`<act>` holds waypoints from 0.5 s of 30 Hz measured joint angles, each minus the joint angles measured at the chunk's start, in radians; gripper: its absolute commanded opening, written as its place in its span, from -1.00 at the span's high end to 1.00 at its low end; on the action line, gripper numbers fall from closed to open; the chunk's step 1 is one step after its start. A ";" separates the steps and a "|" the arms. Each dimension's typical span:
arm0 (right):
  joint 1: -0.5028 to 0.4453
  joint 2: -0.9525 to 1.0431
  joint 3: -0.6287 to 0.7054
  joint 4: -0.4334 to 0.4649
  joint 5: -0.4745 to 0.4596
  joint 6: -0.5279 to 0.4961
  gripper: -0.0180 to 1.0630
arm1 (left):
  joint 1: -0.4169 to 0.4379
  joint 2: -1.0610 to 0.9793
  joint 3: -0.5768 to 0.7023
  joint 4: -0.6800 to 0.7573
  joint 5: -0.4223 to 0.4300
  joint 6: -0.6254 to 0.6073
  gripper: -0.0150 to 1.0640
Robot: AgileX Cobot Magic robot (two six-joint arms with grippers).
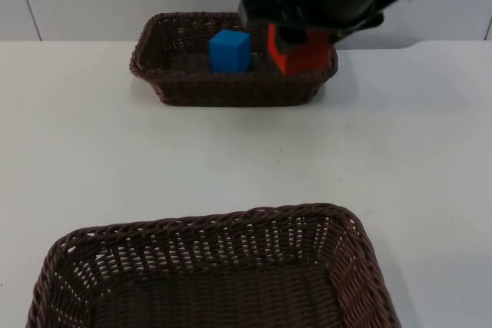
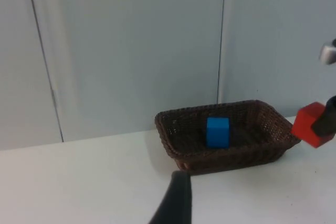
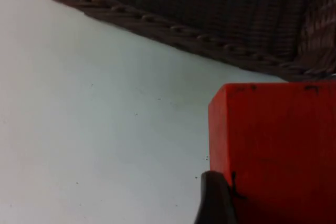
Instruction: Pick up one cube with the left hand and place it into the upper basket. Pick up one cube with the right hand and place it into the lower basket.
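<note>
Right claw (image 1: 301,45) grips the red cube (image 1: 301,55), seemingly above the upper basket's (image 1: 157,74) right end.

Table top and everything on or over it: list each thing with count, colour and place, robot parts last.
upper basket: one, dark brown wicker, at the far edge of the table by the wall.
blue cube: one, blue, inside the upper basket, left of its middle.
red cube: one, red, held in the air at the upper basket's right end, above the rim.
lower basket: one, dark brown wicker, at the near edge of the table, nothing in it.
table: one, white, under both baskets.
partition wall: one, grey, behind the table.
right gripper: one, black, fingers shut on the red cube.
left gripper: one, black, waiting away from the upper basket.
</note>
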 measured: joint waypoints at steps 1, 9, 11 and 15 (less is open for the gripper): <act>0.000 -0.012 0.000 0.000 0.013 -0.009 0.97 | 0.000 0.000 0.000 0.000 0.000 0.000 -0.48; 0.000 -0.061 0.000 0.077 0.057 -0.103 0.97 | 0.000 0.000 0.000 0.001 0.000 0.000 -0.48; 0.000 -0.066 0.000 0.124 0.060 -0.141 0.97 | 0.000 0.000 0.000 0.001 0.000 0.000 -0.48; 0.010 -0.066 0.000 0.180 0.070 -0.202 0.97 | 0.000 0.000 0.000 0.007 0.000 0.000 -0.48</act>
